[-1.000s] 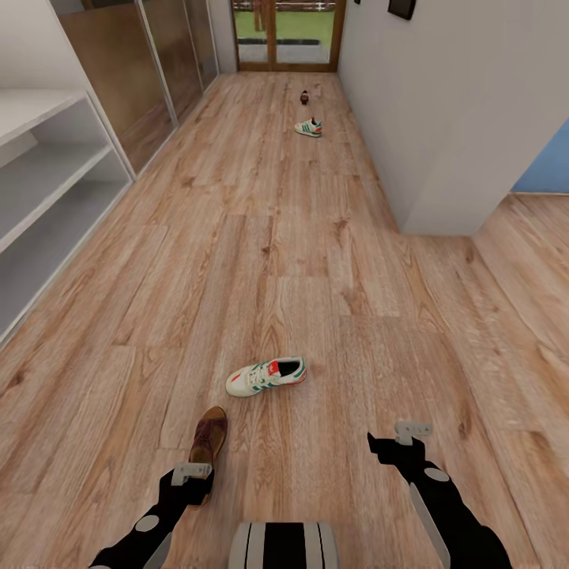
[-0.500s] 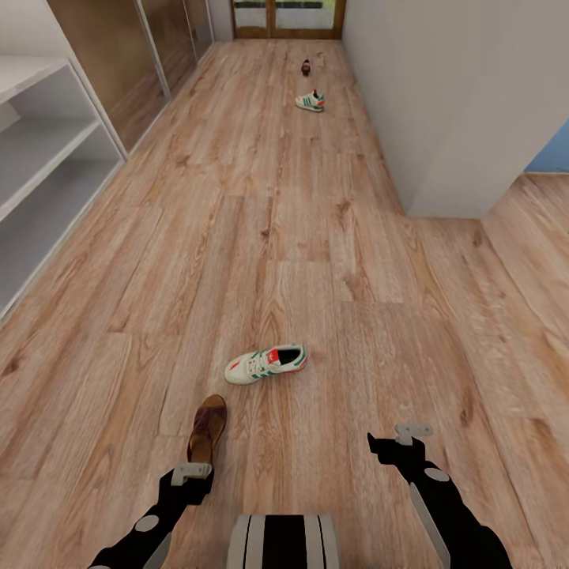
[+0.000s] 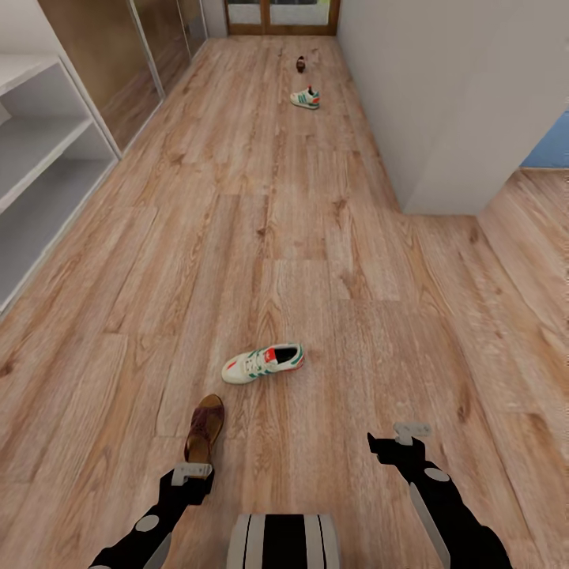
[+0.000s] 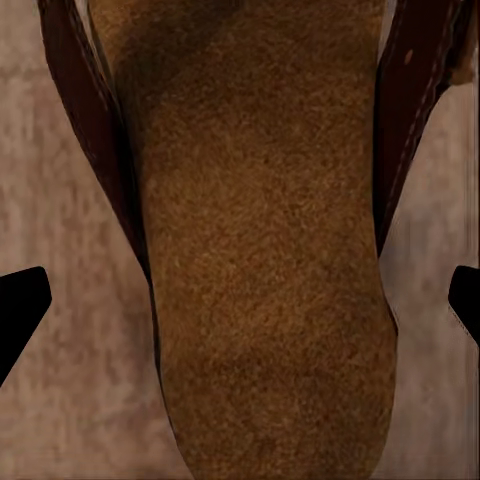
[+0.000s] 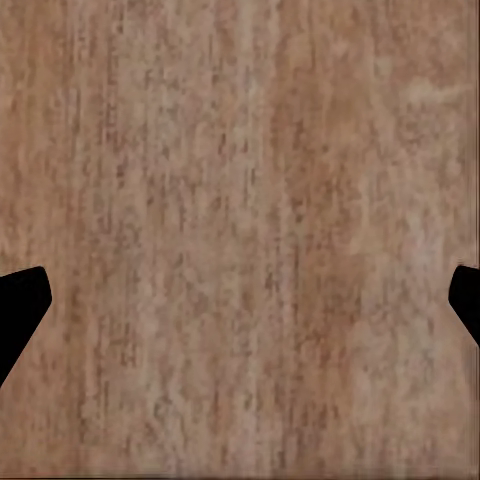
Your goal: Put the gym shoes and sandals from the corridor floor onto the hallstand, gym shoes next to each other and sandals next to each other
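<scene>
On the corridor floor (image 3: 316, 237) a white gym shoe (image 3: 263, 363) with green stripes lies on its sole just ahead of me. A dark brown sandal (image 3: 205, 425) lies nearer, left of it. My left gripper (image 3: 192, 472) hangs open right over this sandal's heel end; in the left wrist view the sandal (image 4: 265, 250) fills the space between the spread fingertips (image 4: 20, 310). My right gripper (image 3: 413, 431) is open over bare floor (image 5: 240, 240). Far down the corridor lie the other gym shoe (image 3: 305, 98) and the other sandal (image 3: 301, 63). The light-grey hallstand (image 3: 39, 150) stands at the left.
A white wall corner (image 3: 427, 118) juts in on the right, with more wood floor beyond it. Glazed wooden doors (image 3: 276, 16) close the corridor's far end, and brown sliding panels (image 3: 103, 55) line the left wall past the hallstand.
The whole picture has shifted: the shoes and the floor sit a little higher in the head view now, so the camera moved. Both arms keep their pose and both grippers stay open.
</scene>
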`<state>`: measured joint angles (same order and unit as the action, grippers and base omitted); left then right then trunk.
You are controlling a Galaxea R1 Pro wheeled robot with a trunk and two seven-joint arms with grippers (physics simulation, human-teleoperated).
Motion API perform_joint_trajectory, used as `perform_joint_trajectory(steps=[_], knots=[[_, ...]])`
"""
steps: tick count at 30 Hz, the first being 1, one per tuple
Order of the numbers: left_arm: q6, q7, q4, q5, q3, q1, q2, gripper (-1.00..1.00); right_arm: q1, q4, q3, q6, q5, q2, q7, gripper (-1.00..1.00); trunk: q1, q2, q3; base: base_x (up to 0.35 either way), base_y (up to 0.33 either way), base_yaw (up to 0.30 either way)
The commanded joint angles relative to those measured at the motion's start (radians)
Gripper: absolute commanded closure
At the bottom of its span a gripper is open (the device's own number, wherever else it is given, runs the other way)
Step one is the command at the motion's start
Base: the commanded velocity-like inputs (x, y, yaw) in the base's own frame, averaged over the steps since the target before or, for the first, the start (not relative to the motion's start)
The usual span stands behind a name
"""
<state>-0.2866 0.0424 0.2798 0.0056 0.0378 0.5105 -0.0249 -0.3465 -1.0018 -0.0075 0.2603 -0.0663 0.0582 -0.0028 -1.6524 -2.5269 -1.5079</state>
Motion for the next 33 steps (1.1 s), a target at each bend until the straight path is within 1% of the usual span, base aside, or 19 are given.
perform_joint_trajectory(steps=[1, 6, 12, 24, 30, 33], knots=[[-0.003, 0.001, 0.0, 0.001, 0.004, 0.0, 0.0, -1.0, 0.0, -0.001, 0.0, 0.005, -0.007, 0.0, 0.0, -1.0, 0.0, 0.0, -0.002, 0.0, 0.0, -0.171], [-0.003, 0.001, 0.0, 0.0, 0.004, 0.0, -0.001, -1.0, 0.0, -0.001, 0.0, 0.006, -0.007, 0.0, 0.0, -1.0, 0.0, 0.0, -0.004, 0.0, 0.0, -0.093], [-0.003, 0.001, 0.0, 0.0, 0.004, 0.0, -0.001, -1.0, 0.0, -0.002, 0.0, 0.006, -0.007, 0.0, 0.0, -1.0, -0.003, -0.002, -0.029, 0.0, 0.0, -0.011], [-0.004, 0.001, -0.001, 0.007, 0.003, 0.0, -0.004, -1.0, 0.0, -0.003, 0.0, 0.007, -0.007, 0.0, 0.0, -1.0, -0.003, -0.002, -0.033, 0.0, 0.0, 0.0], [-0.003, 0.001, -0.001, 0.008, 0.002, 0.0, -0.004, -1.0, 0.0, -0.003, 0.0, 0.007, -0.007, 0.0, 0.0, -1.0, -0.005, -0.003, -0.059, 0.0, 0.0, 0.022], [-0.003, 0.001, -0.001, 0.008, 0.002, 0.0, -0.004, -1.0, 0.0, -0.003, 0.0, 0.007, -0.007, 0.0, 0.0, -1.0, -0.005, -0.003, -0.063, 0.0, 0.0, 0.059]])
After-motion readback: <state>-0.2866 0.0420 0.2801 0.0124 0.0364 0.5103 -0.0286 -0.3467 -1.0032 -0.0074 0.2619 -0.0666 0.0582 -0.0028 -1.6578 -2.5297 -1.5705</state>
